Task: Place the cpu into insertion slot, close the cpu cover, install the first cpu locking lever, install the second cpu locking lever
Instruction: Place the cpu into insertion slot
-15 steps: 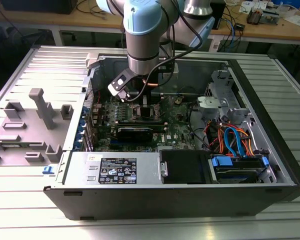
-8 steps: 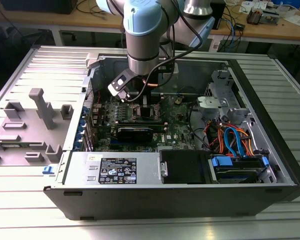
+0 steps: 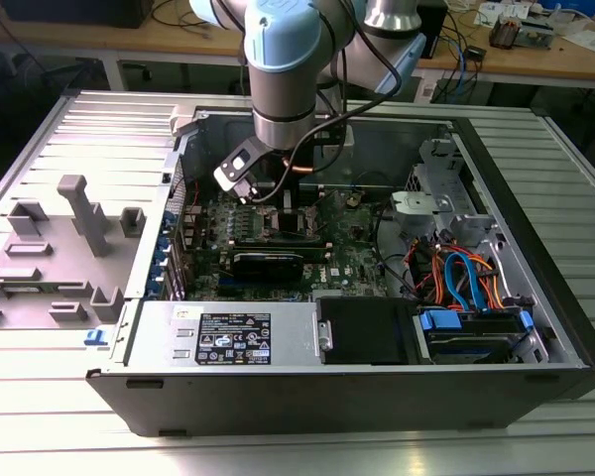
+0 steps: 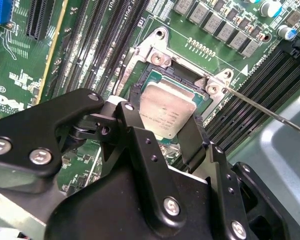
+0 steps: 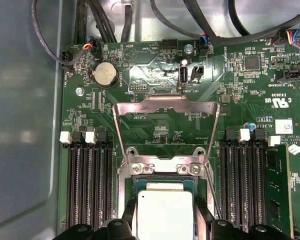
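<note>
"Cpu (image 4: 165, 107) location?" asks the first annotator.

"Right at the insertion slot (image 4: 162, 76), silver top up, between the two black fingers (image 4: 135, 120). Can't tell if the cpu is fully seated or just above the socket," says the second.

"Hand (image 4: 164, 125)?"

"Clamped on the cpu, one finger on each opposite edge. Both wrist views show the fingers against the chip's sides. In the first wrist view the chip (image 5: 165, 210) sits at the socket's dark frame (image 5: 162, 181)."

"Cpu cover (image 5: 165, 103)?"

"Open, swung back off the socket, lying over the green board (image 5: 270, 75) on the hinge side. Window frame clear of the chip."

"Levers?"

"One locking lever (image 4: 265, 112) visible as a thin metal rod, unlatched, angled out over the memory slots (image 4: 250, 95) beside the socket. Not pinning anything."

"Exterior view?"

"Arm (image 3: 283, 69) reaches straight down into the open computer case (image 3: 357, 397), which lies on the ribbed metal counter (image 3: 278, 451). Long black memory slots (image 5: 90, 185) flank the socket on both sides."
</note>
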Controlling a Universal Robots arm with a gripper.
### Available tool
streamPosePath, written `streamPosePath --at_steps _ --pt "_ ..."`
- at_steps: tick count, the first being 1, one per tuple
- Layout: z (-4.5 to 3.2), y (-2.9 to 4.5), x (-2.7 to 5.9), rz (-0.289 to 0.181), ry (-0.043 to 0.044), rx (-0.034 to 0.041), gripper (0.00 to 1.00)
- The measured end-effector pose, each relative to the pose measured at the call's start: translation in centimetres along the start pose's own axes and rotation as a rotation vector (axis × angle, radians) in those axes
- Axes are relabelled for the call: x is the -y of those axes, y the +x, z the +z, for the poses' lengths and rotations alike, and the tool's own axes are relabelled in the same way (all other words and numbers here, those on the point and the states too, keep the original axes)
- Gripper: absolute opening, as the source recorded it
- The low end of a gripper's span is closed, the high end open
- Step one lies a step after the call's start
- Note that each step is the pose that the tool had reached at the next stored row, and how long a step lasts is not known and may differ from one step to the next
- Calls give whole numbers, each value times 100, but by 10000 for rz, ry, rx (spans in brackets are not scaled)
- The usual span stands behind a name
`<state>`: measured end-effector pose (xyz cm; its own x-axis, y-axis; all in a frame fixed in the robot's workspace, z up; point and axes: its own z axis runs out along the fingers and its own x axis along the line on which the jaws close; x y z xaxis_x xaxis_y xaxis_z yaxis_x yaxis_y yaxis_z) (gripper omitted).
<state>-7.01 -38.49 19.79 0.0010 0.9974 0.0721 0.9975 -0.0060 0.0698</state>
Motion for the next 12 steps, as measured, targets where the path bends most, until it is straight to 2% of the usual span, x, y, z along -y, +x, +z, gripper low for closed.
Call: streamPosePath --at_steps 6,8,11,12 --pt "11 5 11 1 -22 -20 54" --pt "14 8 13 2 -13 -50 55" --pt "14 8 13 1 -10 -48 58" --pt "14 10 14 -3 -1 -10 58"
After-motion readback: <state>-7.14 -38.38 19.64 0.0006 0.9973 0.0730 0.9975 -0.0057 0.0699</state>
